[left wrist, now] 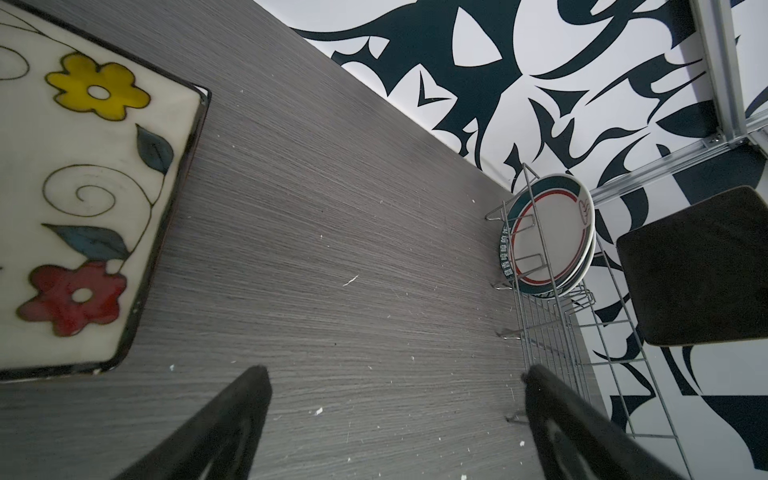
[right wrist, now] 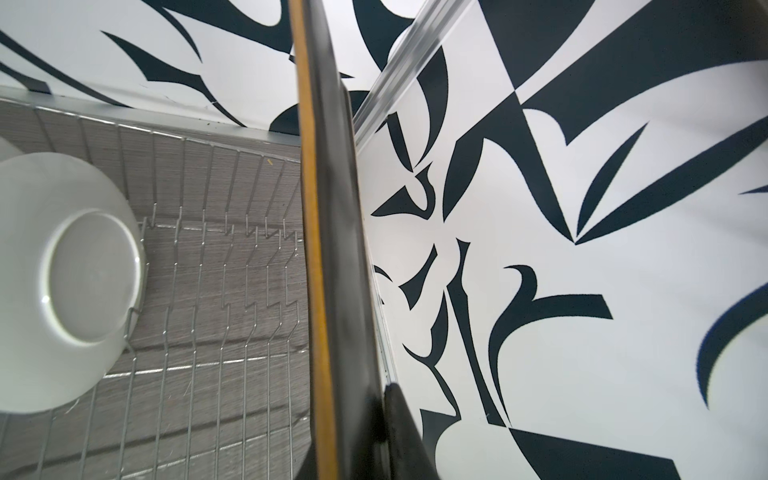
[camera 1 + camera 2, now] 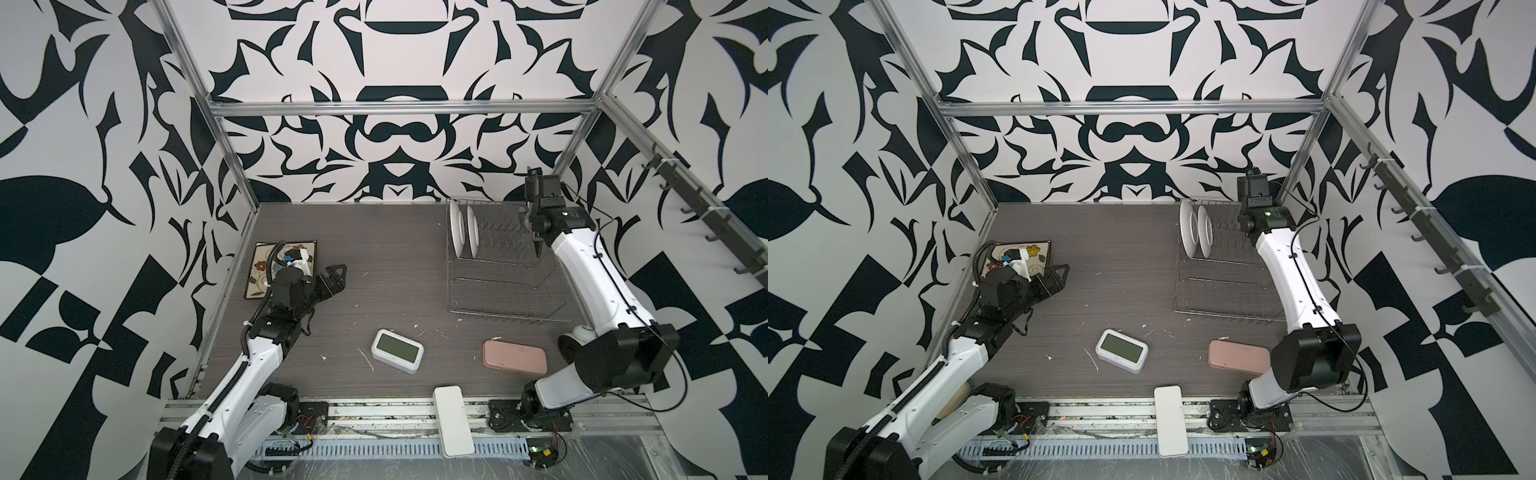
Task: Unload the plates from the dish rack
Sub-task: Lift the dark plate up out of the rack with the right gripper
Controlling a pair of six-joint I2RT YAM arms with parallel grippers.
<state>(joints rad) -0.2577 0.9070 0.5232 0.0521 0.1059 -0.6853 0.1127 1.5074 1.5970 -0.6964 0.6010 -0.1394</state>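
At the dish rack (image 3: 498,291), the right gripper (image 2: 376,419) pinches a dark square plate (image 2: 332,249) by its tan rim — stiff, breakable, likely slippery; left gripper (image 1: 395,376) gapes, empty.

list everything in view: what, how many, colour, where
table: one, grey woodgrain
dish rack: one, silver wire, far right of table
round plates: two, white with teal rims, upright at rack's left end
dark plate: one, tan-edged, held on edge at rack's right side
floral plate: one, cream, flat on table, far left
clock: one, white, front centre
case: one, pink, front right
flat box: one, white, front rail
left gripper: open, black, beside floral plate
right gripper: shut on dark plate, black
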